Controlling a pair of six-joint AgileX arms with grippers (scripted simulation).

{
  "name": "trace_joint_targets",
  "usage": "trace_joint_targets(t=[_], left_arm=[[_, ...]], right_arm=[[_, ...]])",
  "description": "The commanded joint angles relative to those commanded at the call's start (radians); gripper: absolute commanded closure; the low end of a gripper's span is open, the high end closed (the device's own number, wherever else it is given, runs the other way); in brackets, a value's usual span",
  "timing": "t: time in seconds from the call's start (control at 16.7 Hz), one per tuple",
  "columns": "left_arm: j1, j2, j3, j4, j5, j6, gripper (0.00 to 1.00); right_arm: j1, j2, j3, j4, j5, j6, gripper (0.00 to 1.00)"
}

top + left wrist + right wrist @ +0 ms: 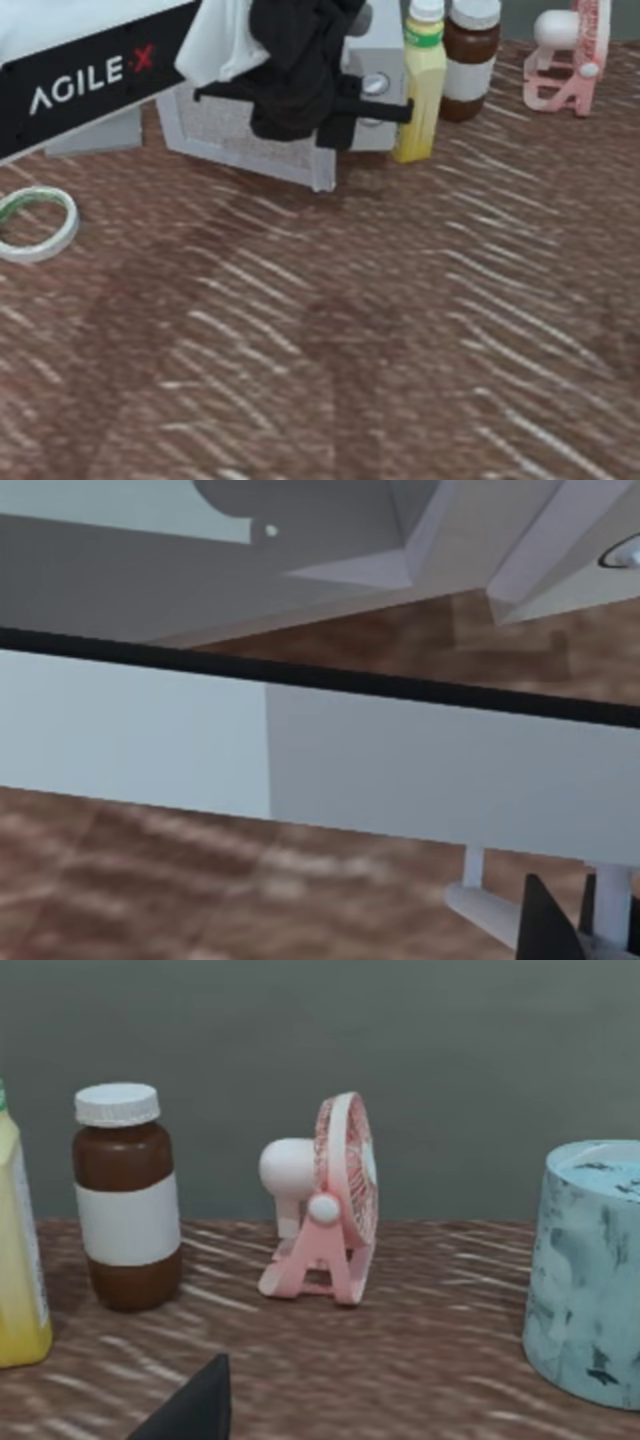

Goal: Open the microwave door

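At the far left edge of the worktop [330, 350], well off to the left of the left end effector [395, 112], there's a tape roll [35, 222] lying flat; next along, the left arm with the AgileX lettering comes in across the top-left corner and its dark wrist hangs right over the microwave [385, 50]; the microwave door [250, 135] is swung partway out, its mesh panel angled toward the front with the free edge just below and left of the end effector; the end effector itself sits at the front of the microwave by a silver knob [375, 84], and honestly I can't tell how far its fingers are apart or whether they've got hold of anything; just right of it, nearly touching the fingertips, a yellow bottle [422, 85] stands upright; beside that a brown jar [470, 60] with a white cap; further right a pink fan [570, 55]; the right wrist view also catches a pale blue speckled cylinder [590, 1270] past the fan; the right end effector only shows as a dark tip there.
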Motion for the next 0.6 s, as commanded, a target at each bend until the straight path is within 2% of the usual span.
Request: trace_joint_targets(t=[0.36, 0.6], left_arm=[[0.0, 0.0, 0.0, 0.0, 0.0, 0.0, 1.0], [0.0, -0.024, -0.031, 0.015, 0.02, 0.027, 1.0]], right_arm=[[0.0, 0.0, 0.0, 0.0, 0.0, 0.0, 0.0], [0.0, 0.0, 0.0, 0.0, 0.0, 0.0, 0.0]])
